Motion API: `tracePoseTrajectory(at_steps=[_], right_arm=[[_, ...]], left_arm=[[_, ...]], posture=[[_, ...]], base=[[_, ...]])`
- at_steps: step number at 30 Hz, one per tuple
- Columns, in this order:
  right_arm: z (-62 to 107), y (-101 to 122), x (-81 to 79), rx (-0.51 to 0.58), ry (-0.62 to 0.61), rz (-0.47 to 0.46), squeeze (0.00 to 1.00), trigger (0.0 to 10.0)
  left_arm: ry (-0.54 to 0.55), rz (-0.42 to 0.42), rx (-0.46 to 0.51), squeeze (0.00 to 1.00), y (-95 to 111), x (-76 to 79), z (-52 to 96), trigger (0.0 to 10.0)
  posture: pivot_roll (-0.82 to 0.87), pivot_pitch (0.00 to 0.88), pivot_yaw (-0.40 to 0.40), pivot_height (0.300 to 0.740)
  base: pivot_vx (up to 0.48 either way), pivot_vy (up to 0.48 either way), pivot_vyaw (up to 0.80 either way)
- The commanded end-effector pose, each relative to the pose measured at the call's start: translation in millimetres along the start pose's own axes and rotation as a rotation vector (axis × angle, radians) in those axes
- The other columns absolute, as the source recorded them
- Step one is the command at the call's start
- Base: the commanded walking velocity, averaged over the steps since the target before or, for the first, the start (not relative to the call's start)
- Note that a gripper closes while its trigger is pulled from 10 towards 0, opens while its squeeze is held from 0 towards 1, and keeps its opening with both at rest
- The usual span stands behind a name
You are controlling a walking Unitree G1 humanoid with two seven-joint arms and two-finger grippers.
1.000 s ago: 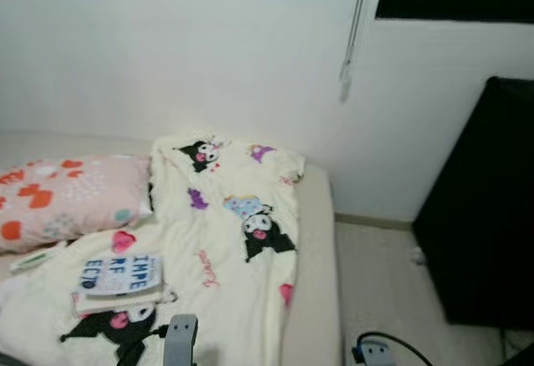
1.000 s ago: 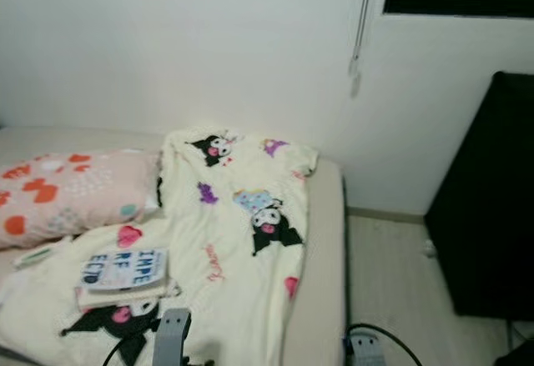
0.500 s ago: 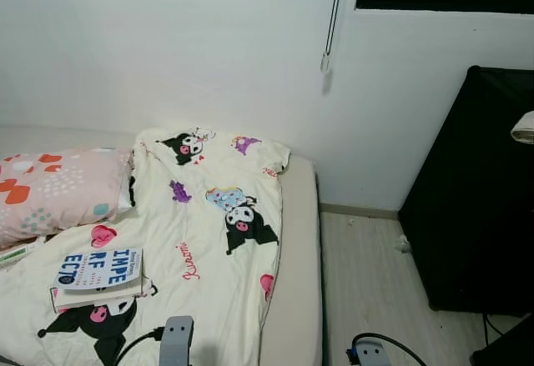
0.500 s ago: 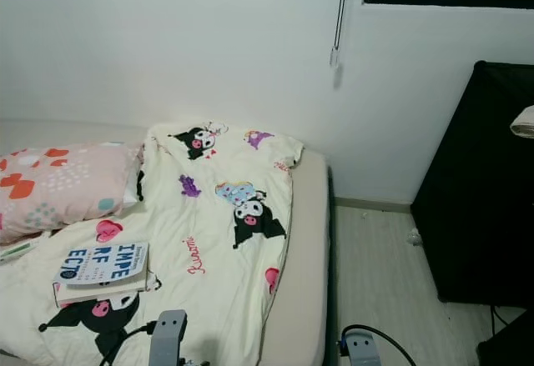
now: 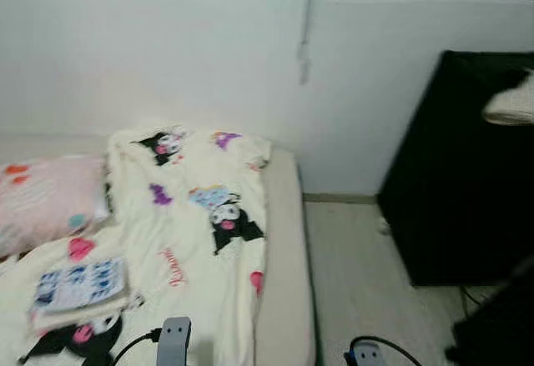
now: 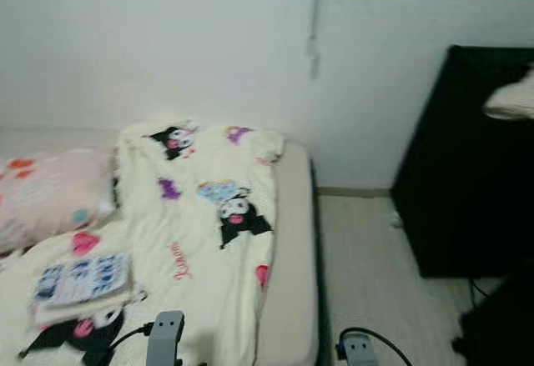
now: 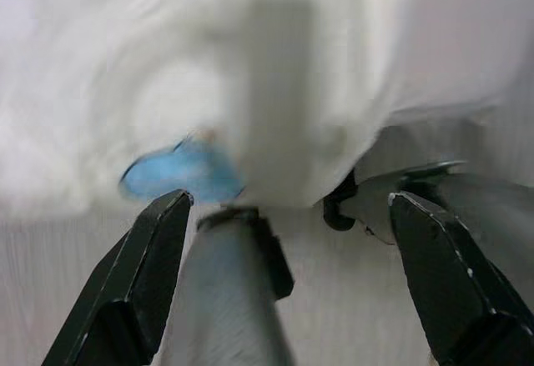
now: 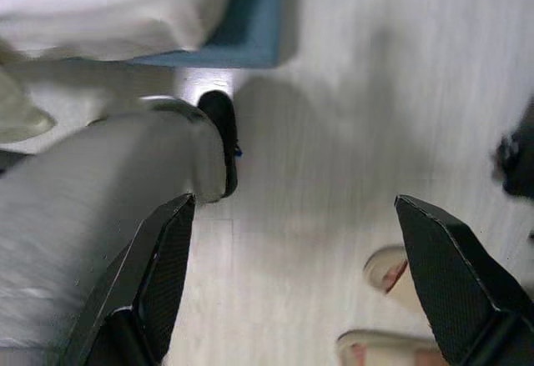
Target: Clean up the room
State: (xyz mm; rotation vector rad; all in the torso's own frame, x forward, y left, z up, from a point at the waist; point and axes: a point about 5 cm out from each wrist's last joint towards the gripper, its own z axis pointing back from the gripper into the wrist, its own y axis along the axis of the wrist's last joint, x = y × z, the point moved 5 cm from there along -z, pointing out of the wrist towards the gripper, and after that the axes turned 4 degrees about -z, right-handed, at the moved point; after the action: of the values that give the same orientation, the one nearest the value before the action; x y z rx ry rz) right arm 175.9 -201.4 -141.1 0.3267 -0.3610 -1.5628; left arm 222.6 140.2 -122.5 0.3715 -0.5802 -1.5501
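A cream blanket (image 5: 200,216) with cartoon prints covers the bed (image 5: 284,258). On it near the front left lies a book (image 5: 79,287) with blue letters, blurred. A pink pillow (image 5: 46,203) sits at the left. Both arms hang low. My left gripper (image 7: 288,201) is open, with white bedding and a blue patch beyond its fingers. My right gripper (image 8: 296,203) is open over pale wood floor, holding nothing.
A tall black cabinet (image 5: 450,183) stands at the right, with a pale bundle (image 5: 511,103) on top. Bare floor (image 5: 350,266) lies between bed and cabinet. A blind cord (image 5: 304,41) hangs on the wall. Two pale rounded shapes (image 8: 392,270) rest on the floor.
The whole picture has slid left and blurred, so the camera has turned right. More of the black cabinet shows. Nothing on the bed has moved.
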Motion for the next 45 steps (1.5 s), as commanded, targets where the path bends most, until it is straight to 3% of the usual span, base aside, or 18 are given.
tracePoseTrajectory(at_steps=[1,19,33,45], right_arm=[[0.0,-5.2,-1.7,-0.017,0.003,-0.013,0.0,10.0],[-0.3,-4.6,-4.9,-0.016,0.011,-0.017,0.0,10.0],[-0.1,-5.4,-6.2,-0.009,0.022,-0.007,0.0,10.0],[0.0,-7.5,-6.5,-0.014,0.022,-0.003,0.0,10.0]], left_arm=[[0.002,-0.013,-0.009,0.0,-1.1,-1.5,0.2,10.0],[0.005,-0.024,-0.012,0.0,-1.1,-1.7,0.1,10.0],[0.012,-0.065,-0.015,0.0,-1.6,-4.0,0.5,10.0],[0.004,-0.067,-0.023,0.0,-4.7,-2.4,0.7,10.0]], posture=[[-0.13,0.036,-0.011,0.74],[-0.12,0.034,-0.008,0.74],[-0.12,0.022,-0.002,0.74],[-0.12,0.028,0.002,0.74]], base=[[0.0,0.0,-0.76],[0.0,0.0,-0.76],[0.0,0.0,0.0],[0.0,-0.418,0.0]])
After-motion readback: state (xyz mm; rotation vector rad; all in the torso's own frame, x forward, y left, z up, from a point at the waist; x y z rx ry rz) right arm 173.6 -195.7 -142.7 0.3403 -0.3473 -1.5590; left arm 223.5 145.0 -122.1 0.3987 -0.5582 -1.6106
